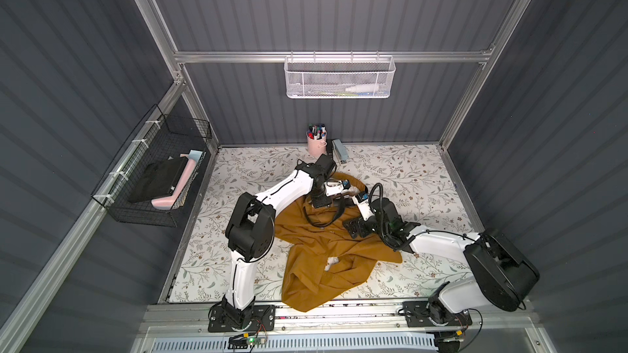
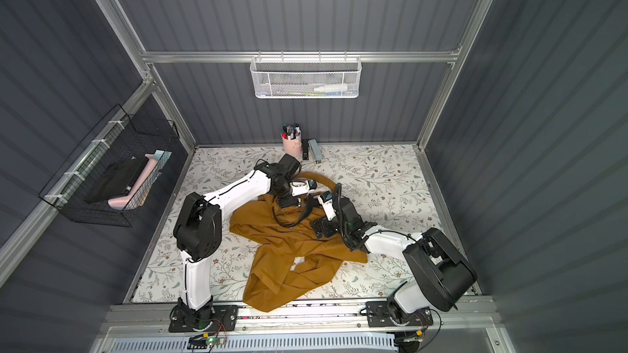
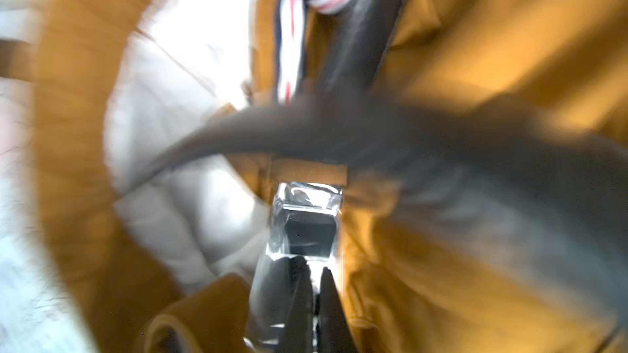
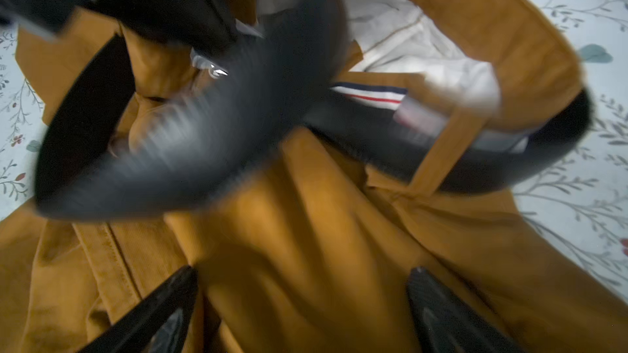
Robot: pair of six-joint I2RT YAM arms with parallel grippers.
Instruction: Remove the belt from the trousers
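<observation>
left pincer [image 3: 314, 266] clenched on belt [image 3: 306, 198] buckle, elbow raised — right pincer [image 4: 304, 271] released over trousers [image 4: 306, 232]

Dark grey ribbed walls [image 1: 323, 5] on three sides, aluminium frame [image 1: 238, 57]. White mesh basket [image 1: 339, 78] hangs on back rail, black wire basket [image 1: 163, 137] on side wall (stuff inside, unclear). Floral table cover [image 1: 407, 171]. Pink pen cup [image 1: 316, 146] at back edge, grey stapler [image 1: 339, 152] just beside. Even light.

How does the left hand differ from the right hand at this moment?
The left hand is shut tight; the right hand is wide open. The left hand pinches the belt by its silver buckle; the right hand holds nothing. Both are over the waist of the trousers.
</observation>
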